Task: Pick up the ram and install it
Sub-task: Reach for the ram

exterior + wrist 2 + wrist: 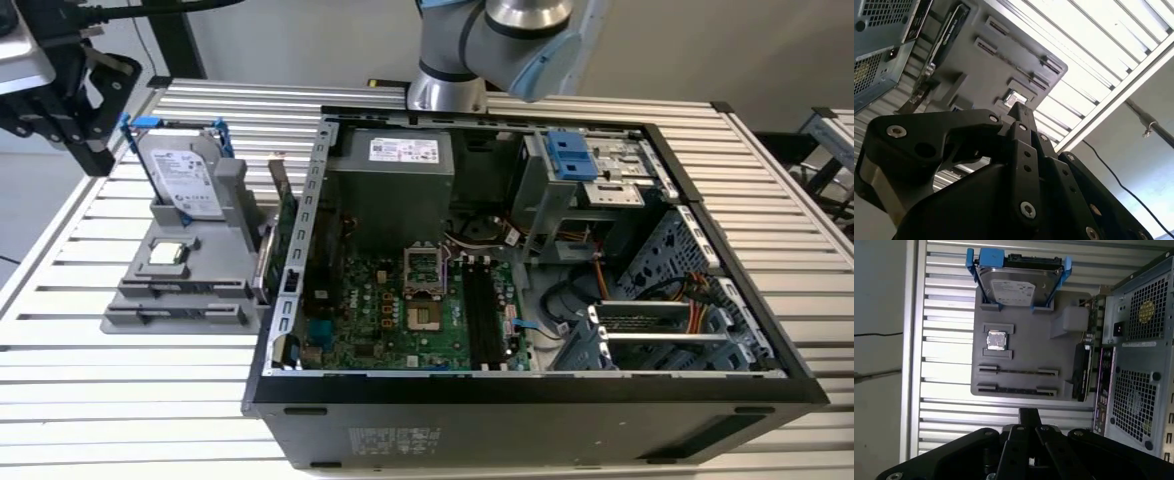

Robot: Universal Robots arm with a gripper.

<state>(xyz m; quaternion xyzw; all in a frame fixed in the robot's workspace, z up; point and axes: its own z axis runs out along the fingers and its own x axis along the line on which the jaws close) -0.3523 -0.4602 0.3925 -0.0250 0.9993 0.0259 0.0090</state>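
Exterior view: open computer case (534,250) on slatted table (107,400). Grey tray (187,270) just beside it on the exterior view's left, hard drive (180,175) propped at far end.

First wrist view: gripper (1029,414) clenched on nothing, hanging apart from tray. Ram (1018,372) taken to be thin dark strip standing on edge in a tray holder, second strip (1016,389) alongside. Long axis aimed at the case, one end toward it.

Second wrist view: fingertips (1020,115) pressed together, tray beyond. Judged step: approach, pick not begun. Grasp likely calls for jaws spread, set across the thin edge, then a straight descent.
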